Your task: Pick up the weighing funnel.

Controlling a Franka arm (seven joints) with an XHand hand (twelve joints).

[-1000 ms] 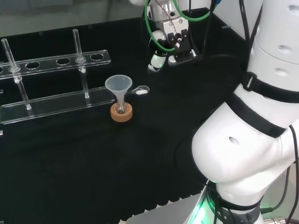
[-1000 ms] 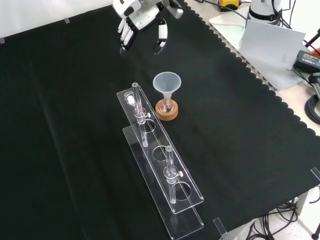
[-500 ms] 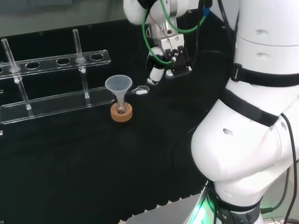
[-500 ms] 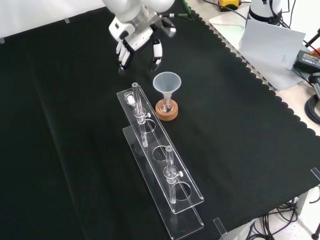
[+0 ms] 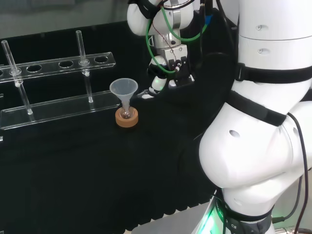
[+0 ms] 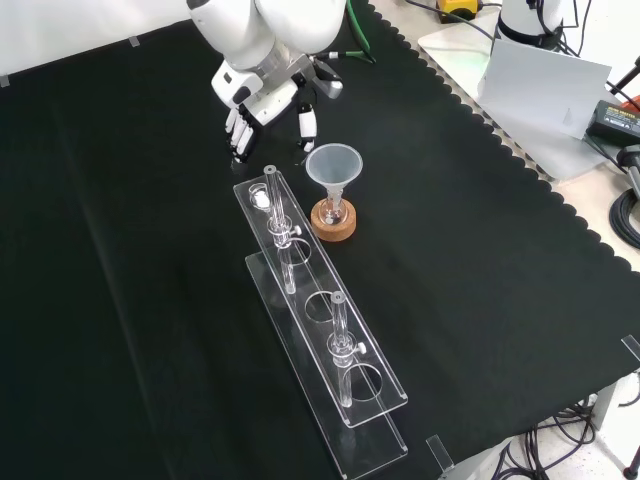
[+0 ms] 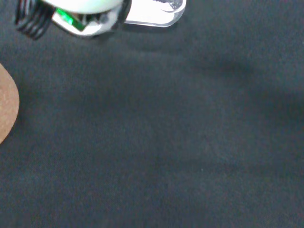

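The weighing funnel (image 5: 146, 95) is a small clear scoop lying on the black cloth just right of the big funnel in the head view. In the wrist view, the weighing funnel (image 7: 155, 13) lies close by a blurred white part of the hand (image 7: 81, 14). The hand (image 5: 164, 79) hangs right above it, fingers straight and pointing down, open and holding nothing. In the front view, the hand (image 6: 262, 95) hovers just behind the big funnel with fingers and thumb spread apart.
The big funnel (image 5: 123, 88) stands in a small flask on a cork ring (image 5: 126, 117), close beside the hand. A clear rack (image 5: 58, 64) with two glass tubes runs along the left in the head view. The cork ring (image 7: 5, 110) also edges the wrist view.
The hand has come down and moved toward the big funnel, from well behind it to just over the weighing funnel. Its fingers stay open. Nothing on the cloth has moved.
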